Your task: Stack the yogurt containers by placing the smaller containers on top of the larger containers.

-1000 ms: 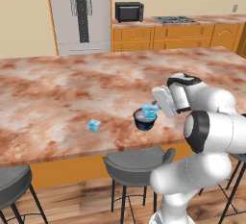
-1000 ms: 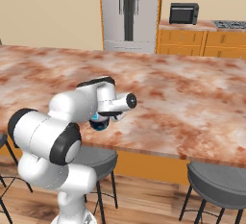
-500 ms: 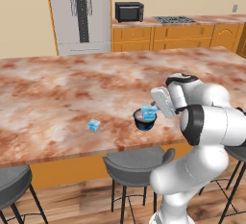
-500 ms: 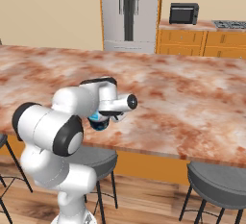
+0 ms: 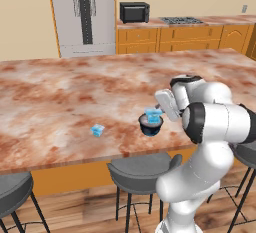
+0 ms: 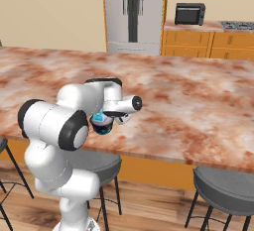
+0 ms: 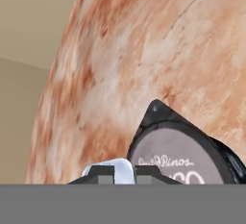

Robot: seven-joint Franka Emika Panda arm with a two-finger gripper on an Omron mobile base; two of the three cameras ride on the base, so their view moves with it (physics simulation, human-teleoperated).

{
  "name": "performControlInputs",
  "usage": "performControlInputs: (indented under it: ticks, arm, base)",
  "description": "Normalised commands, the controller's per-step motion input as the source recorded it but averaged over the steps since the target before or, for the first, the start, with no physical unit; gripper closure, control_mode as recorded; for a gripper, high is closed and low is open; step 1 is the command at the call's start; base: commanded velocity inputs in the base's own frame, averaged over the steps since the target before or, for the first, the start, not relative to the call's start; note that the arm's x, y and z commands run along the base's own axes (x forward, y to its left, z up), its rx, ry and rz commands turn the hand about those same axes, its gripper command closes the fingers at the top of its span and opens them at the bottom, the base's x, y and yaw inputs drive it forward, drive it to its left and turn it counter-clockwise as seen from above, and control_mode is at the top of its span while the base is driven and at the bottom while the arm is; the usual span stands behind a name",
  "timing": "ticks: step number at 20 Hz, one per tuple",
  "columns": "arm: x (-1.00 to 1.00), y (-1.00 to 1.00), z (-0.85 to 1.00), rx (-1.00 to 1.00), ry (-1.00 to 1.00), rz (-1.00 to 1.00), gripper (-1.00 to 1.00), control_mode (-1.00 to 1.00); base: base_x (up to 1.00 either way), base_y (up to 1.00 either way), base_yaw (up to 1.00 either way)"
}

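Small light-blue cup [image 5: 153, 115] sits right over the dark round cup [image 5: 150, 126], at its greyish top; contact between the two can't be confirmed from the base views. Gripper [image 5: 159, 111] is clamped on this blue cup, jaws pinched narrow around it; in the hand view the cup's pale corner [image 7: 111, 169] shows between the two dark finger tips with the dark cup's grey printed lid [image 7: 180, 158] just beyond, partly cut off at the frame bottom. In the right base view the blue cup [image 6: 99, 119] and dark cup [image 6: 102, 128] peek out under the wrist, partly hidden by the arm. Dark cup stands upright on the marble island counter [image 5: 75, 97], close to the near edge, just inside it. Second small blue cup [image 5: 97, 130] lies alone on the counter to the left of the dark cup, well apart from it, also near the front edge. Counter surface behind and to the left of the cups is bare marble, wide open room toward the far edge. Grey bar stools [image 5: 142, 169] tuck under the near edge below the cups. Far wall has a steel fridge [image 5: 82, 14], a black microwave [image 5: 134, 12] and orange cabinets [image 5: 180, 37].
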Motion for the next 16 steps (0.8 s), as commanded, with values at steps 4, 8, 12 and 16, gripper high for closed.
performControlInputs:
  ticks: [4, 8, 12, 16]
  arm:
    - [0.19, 0.0, -0.07, 0.0, 0.0, 0.0, 1.0, -1.0]
    - [0.12, 0.0, -0.14, 0.0, 0.0, 0.0, 1.0, -1.0]
    - [0.08, -0.04, -0.14, 0.0, 0.0, 0.01, 1.0, -1.0]
    - [0.09, -0.03, -0.14, 0.0, 0.0, 0.01, 1.0, -1.0]
  base:
    - [0.0, 0.0, 0.0]
    - [0.0, 0.0, 0.0]
    - [0.0, 0.0, 0.0]
    - [0.0, 0.0, 0.0]
